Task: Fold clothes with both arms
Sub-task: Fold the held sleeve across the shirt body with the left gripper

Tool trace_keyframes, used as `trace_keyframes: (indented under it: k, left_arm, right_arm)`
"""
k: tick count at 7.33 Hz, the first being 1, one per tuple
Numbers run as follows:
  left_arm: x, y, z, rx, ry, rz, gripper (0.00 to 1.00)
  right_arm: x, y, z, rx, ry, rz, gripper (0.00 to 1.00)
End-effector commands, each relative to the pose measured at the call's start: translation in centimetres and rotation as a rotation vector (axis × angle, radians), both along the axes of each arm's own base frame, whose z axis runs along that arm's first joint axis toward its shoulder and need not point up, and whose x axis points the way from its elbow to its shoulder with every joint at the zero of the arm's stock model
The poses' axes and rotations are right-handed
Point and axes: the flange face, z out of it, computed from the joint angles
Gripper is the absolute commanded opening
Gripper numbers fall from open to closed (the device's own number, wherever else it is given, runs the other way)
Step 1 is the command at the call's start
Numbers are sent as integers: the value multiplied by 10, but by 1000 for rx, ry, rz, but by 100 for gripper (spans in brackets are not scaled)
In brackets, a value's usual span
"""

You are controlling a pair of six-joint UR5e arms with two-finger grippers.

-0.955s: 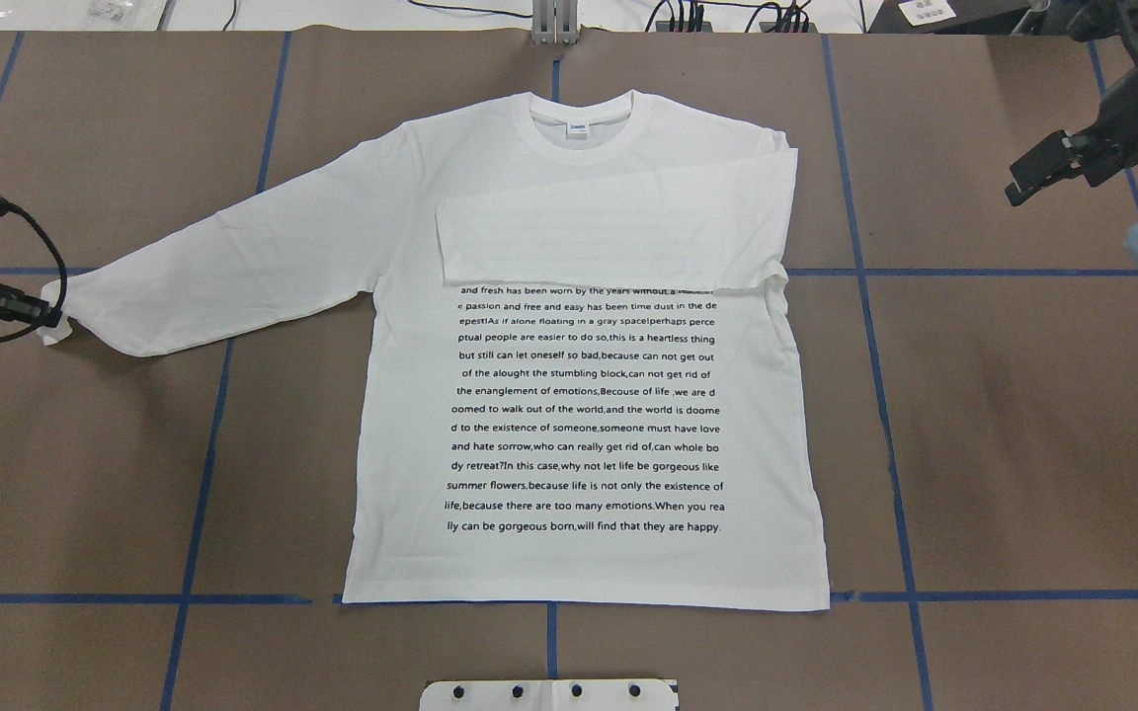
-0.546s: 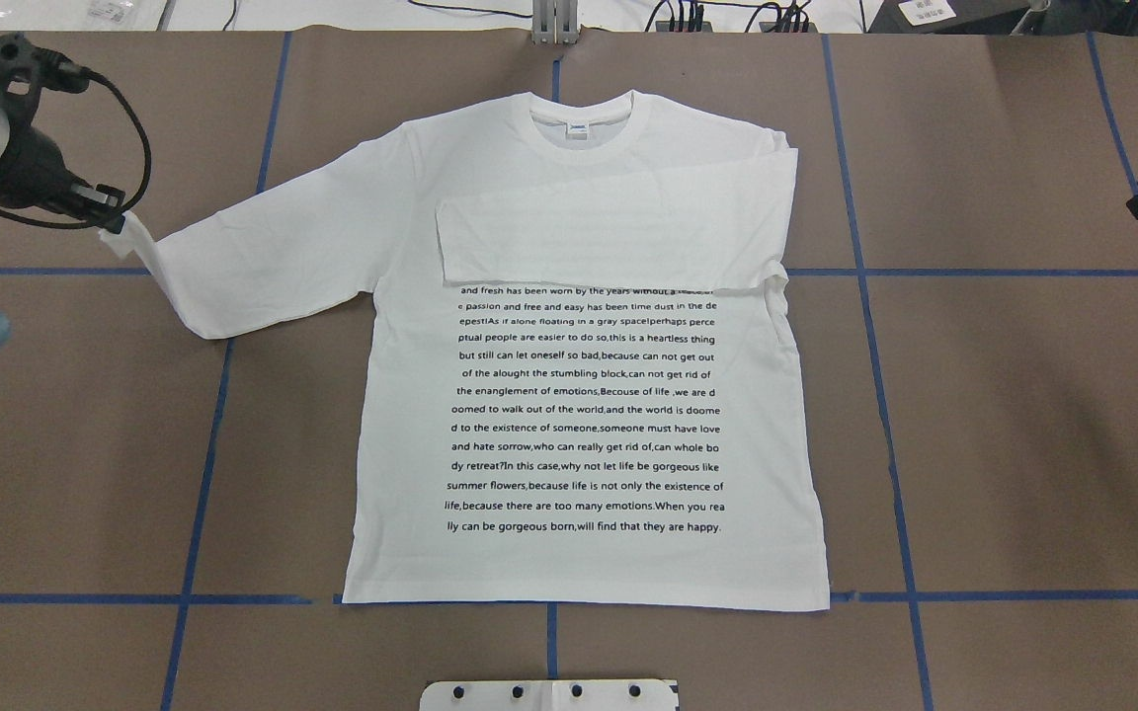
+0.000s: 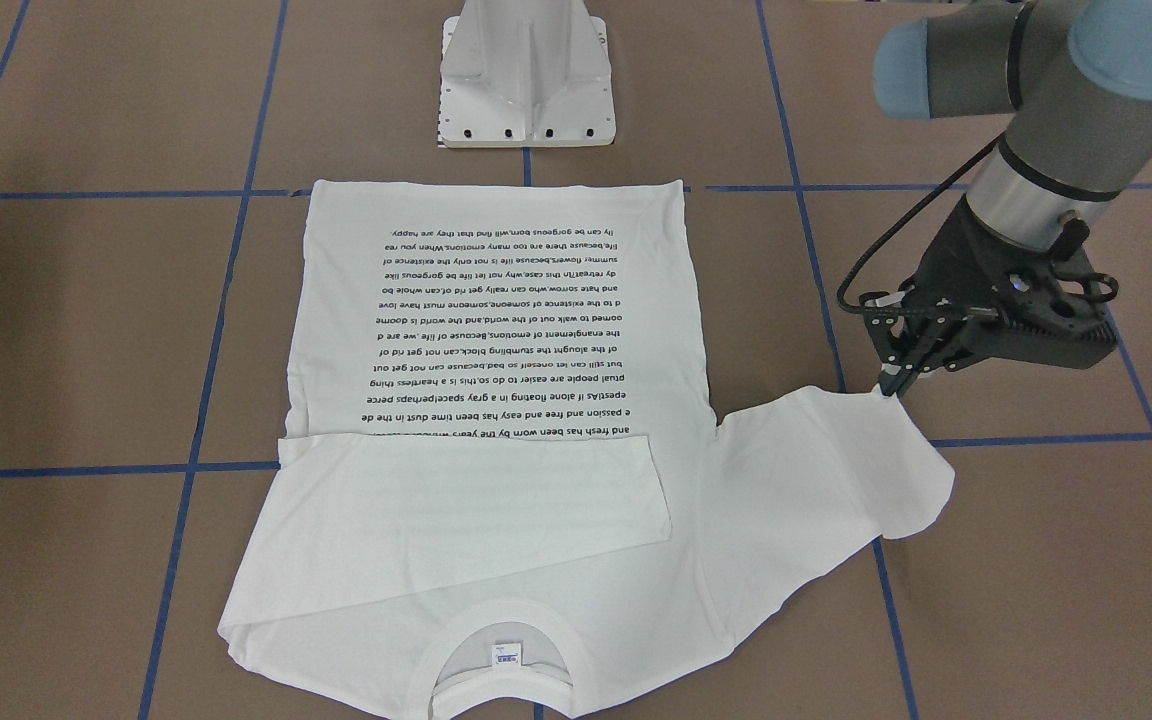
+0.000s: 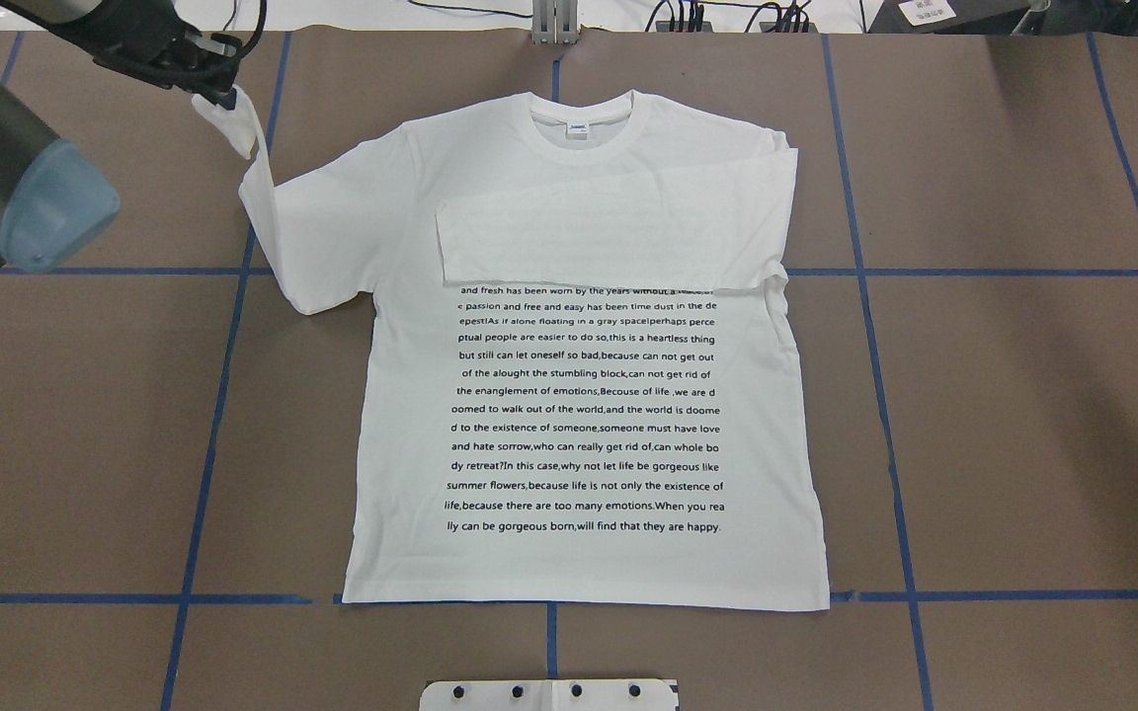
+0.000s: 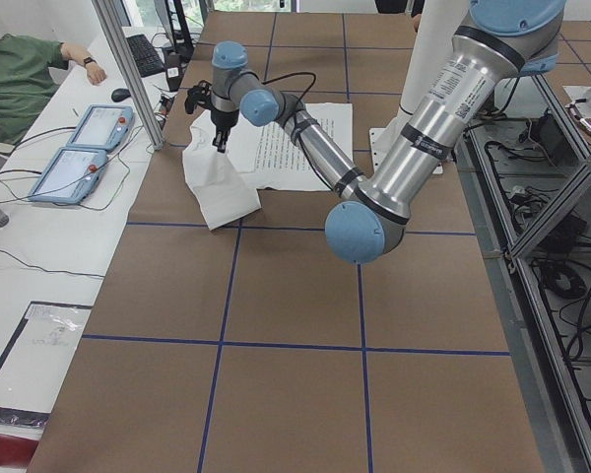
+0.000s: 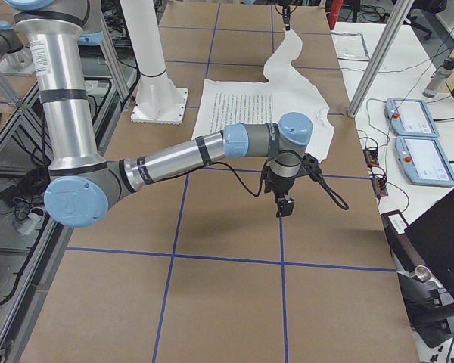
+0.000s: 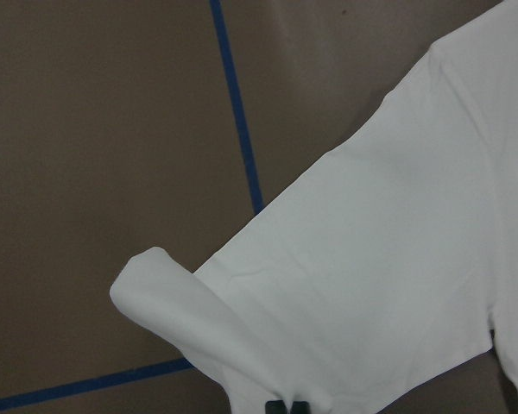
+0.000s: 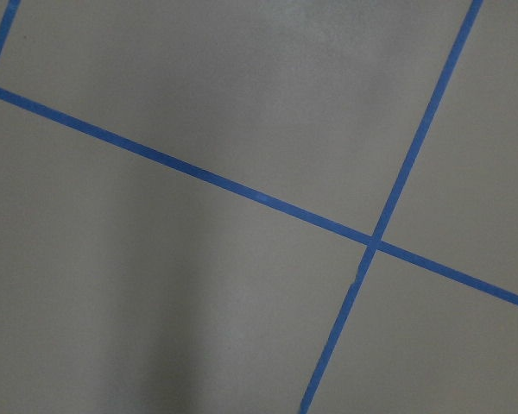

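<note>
Cuff (image 4: 236, 123) half-hidden in left gripper (image 3: 891, 385) fingers — right gripper (image 6: 285, 206) unreadable.

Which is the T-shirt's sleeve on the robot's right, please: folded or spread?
Folded: that sleeve lies flat across the T-shirt chest, overlapping the top of the printed text.

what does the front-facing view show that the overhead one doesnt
Only the front-facing view shows the white pedestal base rising from its plate, and the left tool from the side, its tips shut on the end of the lifted sleeve. Only the overhead view shows the black cables beyond the table's far edge, and the printed text right way up. Both show the T-shirt lying flat with its other sleeve folded across the chest, the left arm, and the blue tape lines on the brown table.
</note>
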Motion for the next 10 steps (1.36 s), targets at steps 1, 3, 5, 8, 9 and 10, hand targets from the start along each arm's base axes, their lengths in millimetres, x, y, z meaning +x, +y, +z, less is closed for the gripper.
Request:
trace_keyframes:
  k: [1,3,5,8,9,10]
  left_arm:
    - [36,7,-82,-11,126,-28,0]
    - [109,6,-136,-91,209,-23,0]
    - [189,18,-166,-102,244,-4,0]
    - [296,67,-174,-84,243,48,0]
    - [318,75,-170,-72,263,74,0]
    - [338,84,-161,-78,289,90,26]
  right_arm:
    - [8,9,10,-12,0,8,100]
    - [11,11,10,-13,2,12,100]
    - [15,11,10,-16,1,20,100]
    - [17,15,14,-23,1,26,100]
    - [17,15,15,-25,1,26,100]
    - [17,16,16,-25,3,26,100]
